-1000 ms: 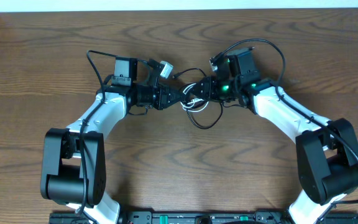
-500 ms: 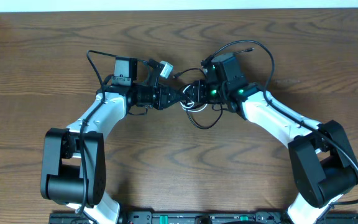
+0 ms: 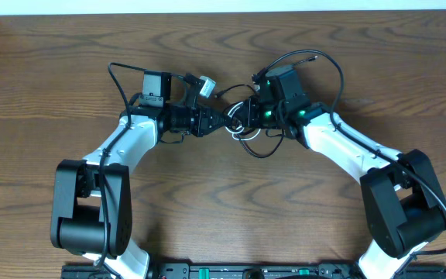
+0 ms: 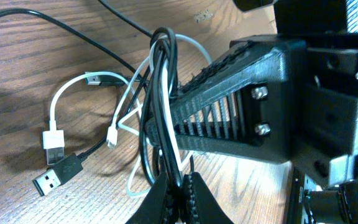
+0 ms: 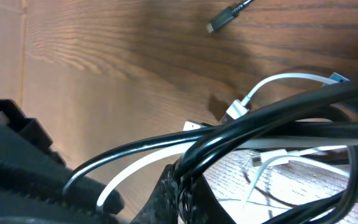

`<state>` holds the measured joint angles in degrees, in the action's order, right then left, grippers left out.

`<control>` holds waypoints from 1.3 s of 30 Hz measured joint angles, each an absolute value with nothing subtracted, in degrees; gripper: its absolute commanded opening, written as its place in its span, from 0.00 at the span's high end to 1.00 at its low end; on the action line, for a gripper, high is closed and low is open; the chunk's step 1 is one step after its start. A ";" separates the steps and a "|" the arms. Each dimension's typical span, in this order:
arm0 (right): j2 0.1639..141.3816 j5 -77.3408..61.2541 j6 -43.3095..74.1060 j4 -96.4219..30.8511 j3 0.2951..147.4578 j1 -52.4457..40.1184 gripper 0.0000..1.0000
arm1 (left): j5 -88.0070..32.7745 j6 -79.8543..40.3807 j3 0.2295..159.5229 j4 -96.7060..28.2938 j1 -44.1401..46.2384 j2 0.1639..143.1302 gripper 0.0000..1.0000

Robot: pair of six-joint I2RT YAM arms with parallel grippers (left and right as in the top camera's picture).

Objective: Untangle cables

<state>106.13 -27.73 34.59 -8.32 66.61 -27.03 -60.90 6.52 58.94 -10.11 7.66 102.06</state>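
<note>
Thin black and white cables (image 4: 161, 87), tangled, clamped in left gripper (image 4: 180, 186), fingers fully closed; same bundle pinched in right gripper (image 5: 179, 190), likewise closed; brown wooden table (image 3: 207, 225) beneath.

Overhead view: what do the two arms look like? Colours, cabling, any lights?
Left arm and right arm: white link shells, black joints, bulky black bases. A black box tops each wrist, with a thick black cable looping off. Green lights glow on the right wrist only. Left gripper and right gripper: black ribbed plastic.
</note>
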 measured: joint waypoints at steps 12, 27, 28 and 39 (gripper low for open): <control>106.13 -49.01 31.14 -3.09 66.59 -17.82 0.99 | -58.15 6.50 58.94 -10.11 7.66 102.06 0.92; 106.13 -55.07 29.21 -6.07 66.59 -16.73 0.76 | -56.38 6.44 58.94 -10.11 7.66 102.06 0.93; 106.13 -53.69 28.97 -6.68 66.57 -17.34 0.73 | -56.36 6.44 58.94 -10.13 7.66 102.06 0.93; 106.13 -34.28 28.91 -8.47 66.57 -26.72 0.57 | -55.96 6.26 58.94 -10.11 7.66 102.06 0.92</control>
<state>106.13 -34.28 28.91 -8.47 66.57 -26.72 -55.96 6.26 58.94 -10.11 7.66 102.06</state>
